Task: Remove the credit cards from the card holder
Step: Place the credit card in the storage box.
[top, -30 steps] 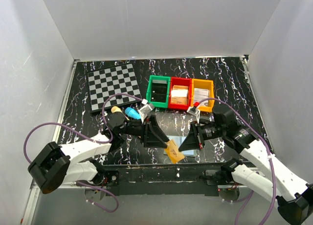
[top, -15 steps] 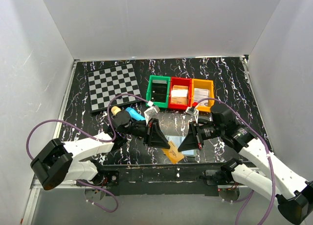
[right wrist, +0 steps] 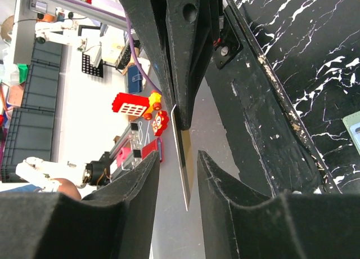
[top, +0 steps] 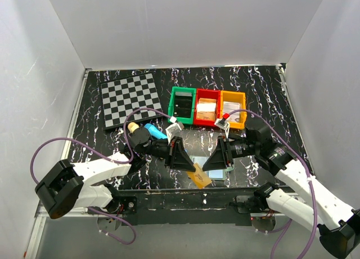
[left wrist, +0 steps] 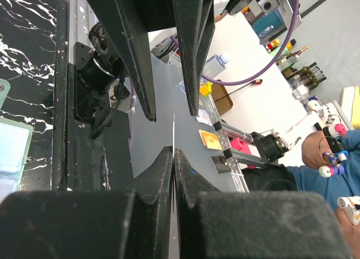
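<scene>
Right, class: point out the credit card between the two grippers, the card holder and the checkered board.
credit card (top: 201, 177): top external view, middle of its tan face.
card holder (left wrist: 11, 157): left wrist view, pale blue inner panel at the picture's left edge.
checkered board (top: 130, 98): top external view, centre of the board.

Stretched both arms inward, high over the worktop; pinched the left gripper's (left wrist: 173, 153) jaws together, held the right gripper's (right wrist: 178, 157) jaws apart.
</scene>
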Robot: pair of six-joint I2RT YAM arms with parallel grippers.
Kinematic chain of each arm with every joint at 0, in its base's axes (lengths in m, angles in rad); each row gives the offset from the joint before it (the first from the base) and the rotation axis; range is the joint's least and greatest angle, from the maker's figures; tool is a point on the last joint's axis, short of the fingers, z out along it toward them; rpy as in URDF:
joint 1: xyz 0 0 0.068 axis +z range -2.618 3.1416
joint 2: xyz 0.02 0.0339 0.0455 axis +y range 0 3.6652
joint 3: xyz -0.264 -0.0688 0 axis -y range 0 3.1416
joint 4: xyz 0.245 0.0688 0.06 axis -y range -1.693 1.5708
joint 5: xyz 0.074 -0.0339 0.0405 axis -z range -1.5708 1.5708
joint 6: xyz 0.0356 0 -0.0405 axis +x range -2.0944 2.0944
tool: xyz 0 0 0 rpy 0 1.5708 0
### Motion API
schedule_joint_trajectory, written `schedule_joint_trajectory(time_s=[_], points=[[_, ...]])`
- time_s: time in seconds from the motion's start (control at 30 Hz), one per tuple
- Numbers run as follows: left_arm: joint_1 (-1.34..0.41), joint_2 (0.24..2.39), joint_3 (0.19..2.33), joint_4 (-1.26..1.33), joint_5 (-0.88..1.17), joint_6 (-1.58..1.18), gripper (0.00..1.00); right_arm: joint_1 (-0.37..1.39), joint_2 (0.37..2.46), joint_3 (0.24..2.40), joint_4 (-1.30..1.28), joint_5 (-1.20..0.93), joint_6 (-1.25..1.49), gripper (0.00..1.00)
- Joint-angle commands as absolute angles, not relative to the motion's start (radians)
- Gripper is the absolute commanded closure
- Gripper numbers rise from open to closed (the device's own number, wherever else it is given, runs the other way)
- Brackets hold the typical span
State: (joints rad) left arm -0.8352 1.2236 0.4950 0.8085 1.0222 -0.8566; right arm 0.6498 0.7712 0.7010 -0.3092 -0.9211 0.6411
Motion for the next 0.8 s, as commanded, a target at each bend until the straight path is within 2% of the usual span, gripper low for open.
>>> schedule_joint_trajectory(time_s=[0.0,0.27,0.5,0.77], points=[[-0.841,1.216,0.512,0.842,1.026,-0.865,1.00,0.647,0.767,0.703,-0.244,-0.942,0.658,0.60],[-0.841,1.218,0.525,0.827,0.993,-0.864,1.00,0.650,0.767,0.710,-0.278,-0.950,0.637,0.62],[-0.841,1.213,0.523,0.828,0.960,-0.868,1.00,0.652,0.778,0.726,-0.356,-0.925,0.583,0.59],[-0.841,1.218,0.526,0.819,0.962,-0.865,1.00,0.652,0.775,0.727,-0.353,-0.914,0.577,0.71]])
